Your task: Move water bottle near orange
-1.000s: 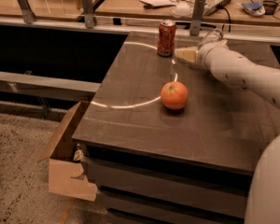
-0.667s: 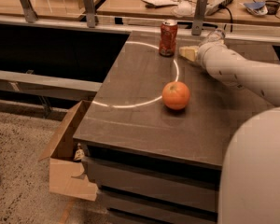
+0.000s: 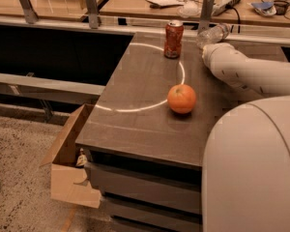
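The orange (image 3: 181, 98) sits near the middle of the dark table (image 3: 135, 124). The water bottle (image 3: 213, 34), clear and crinkled, lies on its side at the table's far edge, to the right of a red soda can (image 3: 173, 39). My gripper (image 3: 208, 46) is at the end of the white arm (image 3: 246, 71), right at the bottle's near side, well behind and to the right of the orange. The wrist hides the gripper's tip and any contact with the bottle.
My white arm's large elbow (image 3: 253, 168) fills the lower right. A wooden desk (image 3: 135, 1) with papers and cables stands behind a rail with metal posts. An open cardboard box (image 3: 70, 163) sits on the floor at the table's left front corner.
The arm has swung right and back, from just right of the can to the bottle at the far edge. The elbow now fills more of the foreground. Orange and can have not moved.
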